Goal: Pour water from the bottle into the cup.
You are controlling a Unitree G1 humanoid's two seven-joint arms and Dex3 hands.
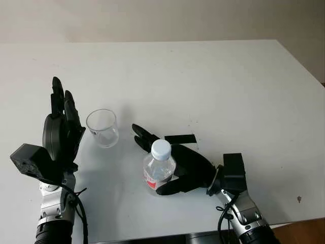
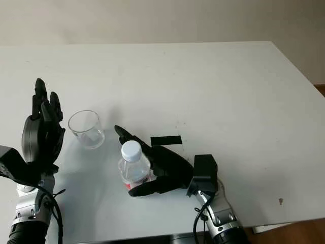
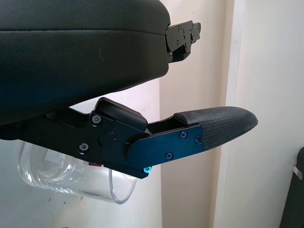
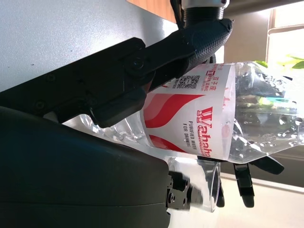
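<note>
Left eye view: I see the right hand [image 1: 175,170] open around the upright bottle [image 1: 158,168] on the table [image 1: 228,91].
Right wrist view gives me its red label most clearly; the left hand [image 1: 61,132], holding nothing, stands beside the cup [image 1: 102,128].

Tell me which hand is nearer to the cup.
Left. The left hand stands open right beside the cup, on its outer side, not gripping it. The right hand is farther off, still open around the bottle nearer the robot.
</note>
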